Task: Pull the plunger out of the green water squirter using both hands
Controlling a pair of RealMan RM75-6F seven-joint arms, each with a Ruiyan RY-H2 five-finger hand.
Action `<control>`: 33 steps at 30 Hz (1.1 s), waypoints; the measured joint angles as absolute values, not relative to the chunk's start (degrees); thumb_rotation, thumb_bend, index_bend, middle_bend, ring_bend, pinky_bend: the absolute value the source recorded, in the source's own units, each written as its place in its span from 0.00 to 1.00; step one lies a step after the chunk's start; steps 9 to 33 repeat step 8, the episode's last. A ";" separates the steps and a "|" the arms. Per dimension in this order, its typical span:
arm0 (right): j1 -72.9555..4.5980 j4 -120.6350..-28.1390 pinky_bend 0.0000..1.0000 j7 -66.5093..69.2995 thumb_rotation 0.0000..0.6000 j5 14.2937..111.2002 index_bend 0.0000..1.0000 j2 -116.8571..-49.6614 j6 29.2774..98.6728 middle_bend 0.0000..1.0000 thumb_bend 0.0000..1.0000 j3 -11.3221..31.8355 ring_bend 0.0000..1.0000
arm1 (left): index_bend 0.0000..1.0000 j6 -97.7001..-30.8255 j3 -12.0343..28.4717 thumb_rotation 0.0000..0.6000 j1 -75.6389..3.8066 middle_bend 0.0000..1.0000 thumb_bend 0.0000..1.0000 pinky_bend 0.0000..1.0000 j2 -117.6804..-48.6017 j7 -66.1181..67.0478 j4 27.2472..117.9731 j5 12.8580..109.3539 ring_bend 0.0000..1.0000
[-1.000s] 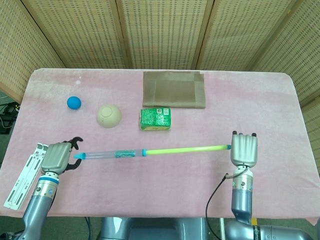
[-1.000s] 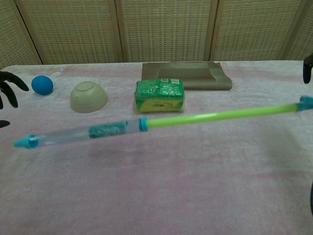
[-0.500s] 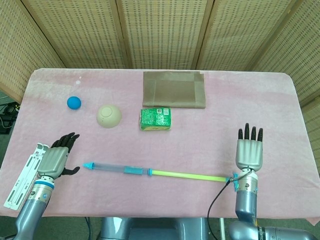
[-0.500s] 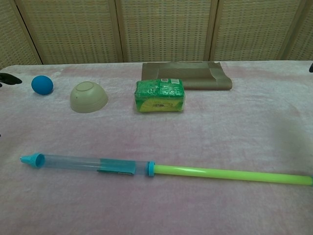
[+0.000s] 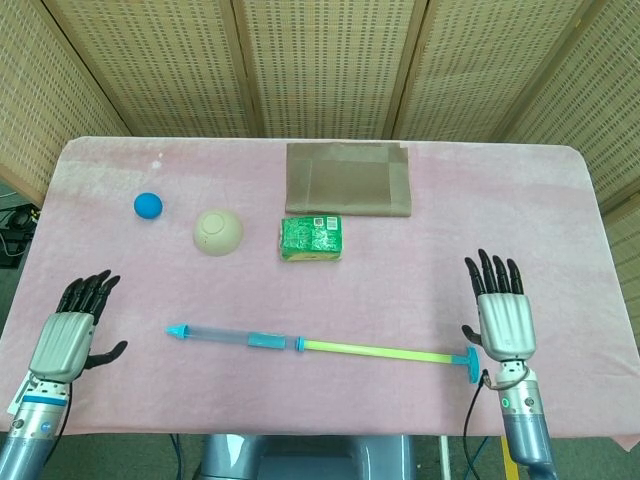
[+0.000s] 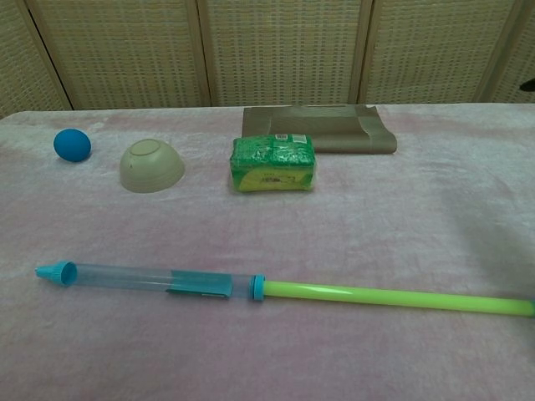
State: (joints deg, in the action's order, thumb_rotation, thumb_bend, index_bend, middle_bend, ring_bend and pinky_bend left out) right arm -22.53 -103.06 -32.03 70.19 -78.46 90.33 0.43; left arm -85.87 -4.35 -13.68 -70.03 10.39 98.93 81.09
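The water squirter lies flat on the pink cloth near the front edge, its clear barrel (image 5: 230,338) (image 6: 142,278) with a blue nozzle pointing left. Its green plunger rod (image 5: 375,350) (image 6: 393,297) sticks far out to the right and ends in a blue handle (image 5: 471,360). My left hand (image 5: 68,335) hovers at the front left with fingers spread, well left of the nozzle and holding nothing. My right hand (image 5: 500,312) is at the front right, fingers spread, just right of the plunger handle and not gripping it. Only a fingertip of my right hand shows in the chest view.
A blue ball (image 5: 148,205) and an upturned beige bowl (image 5: 218,231) sit at the left middle. A green packet (image 5: 311,238) lies in the centre, with a folded brown cloth (image 5: 348,178) behind it. Wicker screens stand behind the table (image 5: 560,200).
The squirter, held up between both hands a second ago, dropped onto the cloth. Both hands opened and drew back toward the front edge, the left one furthest.
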 measured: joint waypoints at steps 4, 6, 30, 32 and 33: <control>-18.84 -94.41 0.00 -20.60 1.00 79.57 0.05 -78.02 91.70 0.00 0.18 -2.85 0.00 | 0.00 -89.02 -5.29 1.00 -11.21 0.00 0.21 0.00 -71.93 10.02 93.20 83.93 0.00; -16.78 -89.73 0.00 -16.27 1.00 81.78 0.04 -78.07 92.61 0.00 0.17 -4.12 0.00 | 0.00 -89.55 -5.70 1.00 -10.13 0.00 0.21 0.00 -72.81 9.73 90.61 84.75 0.00; -14.86 -86.07 0.00 -12.75 1.00 83.30 0.03 -78.19 93.31 0.00 0.17 -5.10 0.00 | 0.00 -90.03 -5.74 1.00 -9.29 0.00 0.21 0.00 -73.41 9.51 89.09 85.38 0.00; -14.86 -86.07 0.00 -12.75 1.00 83.30 0.03 -78.19 93.31 0.00 0.17 -5.10 0.00 | 0.00 -90.03 -5.74 1.00 -9.29 0.00 0.21 0.00 -73.41 9.51 89.09 85.38 0.00; -14.86 -86.07 0.00 -12.75 1.00 83.30 0.03 -78.19 93.31 0.00 0.17 -5.10 0.00 | 0.00 -90.03 -5.74 1.00 -9.29 0.00 0.21 0.00 -73.41 9.51 89.09 85.38 0.00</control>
